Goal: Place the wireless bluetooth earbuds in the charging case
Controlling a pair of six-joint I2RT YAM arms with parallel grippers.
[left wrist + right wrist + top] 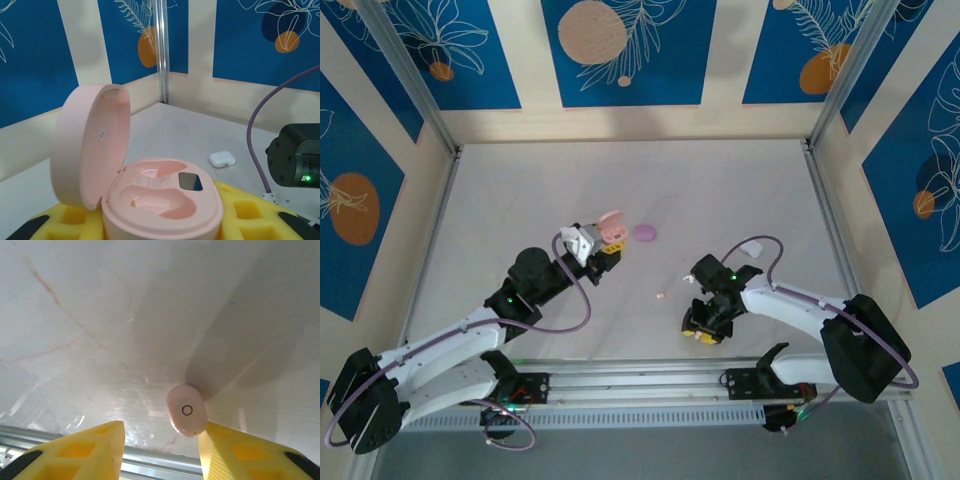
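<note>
My left gripper point(601, 247) is clamped on the pale pink pebble-shaped plastic charging case point(165, 200), its yellow foam pads point(250, 210) pressed against the base on both sides. The case is upright with the hinged lid tipped back to the left. Both moulded wells look empty to me.

My right gripper point(161, 445) points down at the marbled white table point(720, 190) near the front rail, its fingers apart. A pale pink bean-sized earbud point(186, 411) with a small ring mark sits between them, right against the right finger, with a wide gap to the left one, so it is not pinched.

From overhead, a tiny pale pink piece point(662, 295) lies on the table between the two grippers. I cannot tell whether it is that same earbud.

A rounded light purple case point(645, 232) rests just beside the pink one. A small white case point(222, 159) lies farther right, behind my right arm.
</note>
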